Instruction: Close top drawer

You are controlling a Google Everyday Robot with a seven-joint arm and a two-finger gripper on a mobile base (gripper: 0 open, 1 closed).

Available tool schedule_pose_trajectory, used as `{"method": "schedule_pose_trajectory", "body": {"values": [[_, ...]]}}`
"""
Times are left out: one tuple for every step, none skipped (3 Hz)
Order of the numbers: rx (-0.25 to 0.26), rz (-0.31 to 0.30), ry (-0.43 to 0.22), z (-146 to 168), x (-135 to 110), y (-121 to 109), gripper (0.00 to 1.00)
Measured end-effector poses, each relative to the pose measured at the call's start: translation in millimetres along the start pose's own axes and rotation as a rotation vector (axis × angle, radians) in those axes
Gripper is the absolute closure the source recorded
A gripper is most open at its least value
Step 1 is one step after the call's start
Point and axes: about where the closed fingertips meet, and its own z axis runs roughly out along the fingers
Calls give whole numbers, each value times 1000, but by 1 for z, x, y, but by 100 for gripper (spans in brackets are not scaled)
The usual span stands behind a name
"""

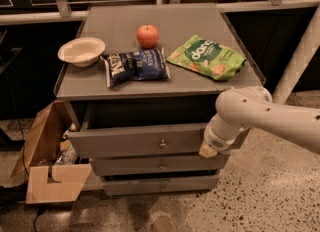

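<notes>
The top drawer is a wide grey drawer with a small round metal knob at its centre. It stands pulled out from the grey cabinet, with a dark gap above its front. My white arm comes in from the right, and the gripper is at the right end of the drawer front, pressed against it. The fingertips show below the arm's wrist.
On the cabinet top lie a white bowl, a red apple, a dark blue chip bag and a green snack bag. Two shorter drawers sit below. An open cardboard box stands at the left. A white post rises at the right.
</notes>
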Motion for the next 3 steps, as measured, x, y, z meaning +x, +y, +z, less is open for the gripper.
{"method": "schedule_pose_trajectory", "body": {"values": [[18, 14, 2, 4, -6, -15, 100], [48, 30, 5, 11, -16, -45, 100], [51, 33, 20, 17, -15, -49, 100]]}}
